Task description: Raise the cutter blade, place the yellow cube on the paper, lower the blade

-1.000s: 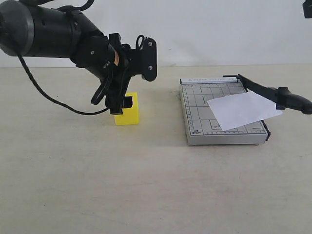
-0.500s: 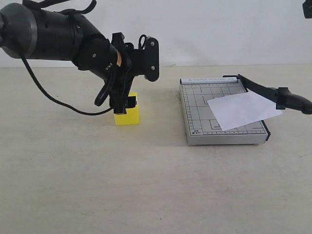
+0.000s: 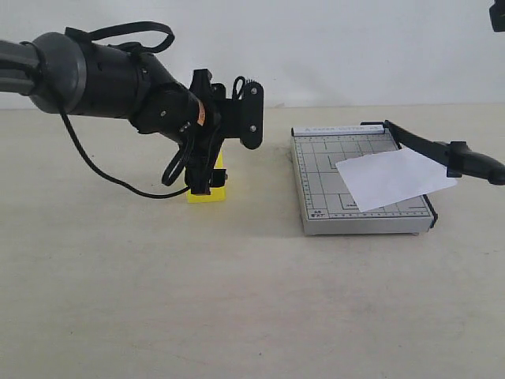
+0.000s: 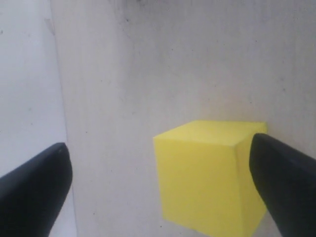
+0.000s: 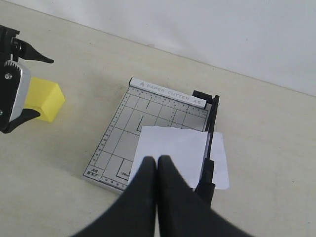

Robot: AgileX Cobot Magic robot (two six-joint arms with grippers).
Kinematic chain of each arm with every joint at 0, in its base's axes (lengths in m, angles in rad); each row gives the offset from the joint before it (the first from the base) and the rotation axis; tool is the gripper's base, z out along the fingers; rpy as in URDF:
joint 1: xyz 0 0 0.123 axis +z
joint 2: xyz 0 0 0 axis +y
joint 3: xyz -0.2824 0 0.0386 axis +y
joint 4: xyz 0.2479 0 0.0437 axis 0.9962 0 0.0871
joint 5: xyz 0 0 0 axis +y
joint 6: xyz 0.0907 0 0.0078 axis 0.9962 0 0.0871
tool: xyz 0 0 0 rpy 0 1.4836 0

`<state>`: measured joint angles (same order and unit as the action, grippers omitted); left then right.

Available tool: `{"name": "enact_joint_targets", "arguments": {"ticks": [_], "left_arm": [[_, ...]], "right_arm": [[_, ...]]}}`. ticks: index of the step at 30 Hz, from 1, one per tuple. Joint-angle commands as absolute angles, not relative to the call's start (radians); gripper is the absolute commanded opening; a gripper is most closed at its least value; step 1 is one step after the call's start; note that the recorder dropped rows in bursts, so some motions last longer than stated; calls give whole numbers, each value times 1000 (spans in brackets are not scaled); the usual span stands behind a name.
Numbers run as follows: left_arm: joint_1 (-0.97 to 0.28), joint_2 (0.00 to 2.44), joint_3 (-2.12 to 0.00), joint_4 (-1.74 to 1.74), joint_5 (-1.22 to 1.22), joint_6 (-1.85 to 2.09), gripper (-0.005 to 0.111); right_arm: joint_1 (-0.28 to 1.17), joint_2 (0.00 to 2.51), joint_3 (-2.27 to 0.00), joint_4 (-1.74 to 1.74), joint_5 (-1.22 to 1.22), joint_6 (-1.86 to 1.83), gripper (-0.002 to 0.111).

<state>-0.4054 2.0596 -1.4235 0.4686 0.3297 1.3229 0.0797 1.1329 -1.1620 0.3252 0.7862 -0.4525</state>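
The yellow cube (image 3: 215, 194) stands on the table left of the grey trimmer board (image 3: 323, 185). My left gripper (image 3: 205, 180) is down around it and open. In the left wrist view the cube (image 4: 207, 177) sits between the fingers (image 4: 34, 190), close beside one of them and far from the other. The paper (image 3: 394, 178) lies askew on the board, overhanging its right edge. The cutter blade (image 3: 442, 150) is raised, handle out to the right. My right gripper (image 5: 157, 165) hangs shut and empty above the paper (image 5: 173, 145).
The beige table (image 3: 237, 300) runs back to a white wall (image 3: 355, 47). A black cable (image 3: 102, 170) hangs in a loop from the left arm to its wrist. A bit of the right arm (image 3: 497, 14) shows in the top right corner.
The left arm has moved right and down, so its open fingers now straddle the yellow cube instead of hovering at its top. Cutter, paper and right gripper are unchanged.
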Motion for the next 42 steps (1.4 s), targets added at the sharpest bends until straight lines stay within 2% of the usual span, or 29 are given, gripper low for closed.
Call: {"name": "enact_joint_targets", "arguments": {"ticks": [1, 13, 32, 34, 36, 38, 42], "left_arm": [[-394, 2073, -1420, 499, 303, 1269, 94], [-333, 2092, -1420, 565, 281, 1207, 94], [-333, 2199, -1420, 595, 240, 1203, 94], [-333, 2203, -1420, 595, 251, 1200, 88], [-333, 2206, -1420, 595, 263, 1200, 75], [-333, 2206, -1420, 600, 285, 1202, 59], [-333, 2206, -1420, 607, 319, 1204, 18]], "right_arm": [[79, 1126, -1164, 327, 787, -463, 0], [79, 1126, -1164, 327, 787, -471, 0], [79, 1128, -1164, 327, 783, -474, 0], [79, 1128, -1164, 327, 782, -474, 0], [79, 1128, -1164, 327, 780, -474, 0], [79, 1128, -1164, 327, 778, -474, 0], [79, 1128, -1164, 330, 769, -474, 0]]}}
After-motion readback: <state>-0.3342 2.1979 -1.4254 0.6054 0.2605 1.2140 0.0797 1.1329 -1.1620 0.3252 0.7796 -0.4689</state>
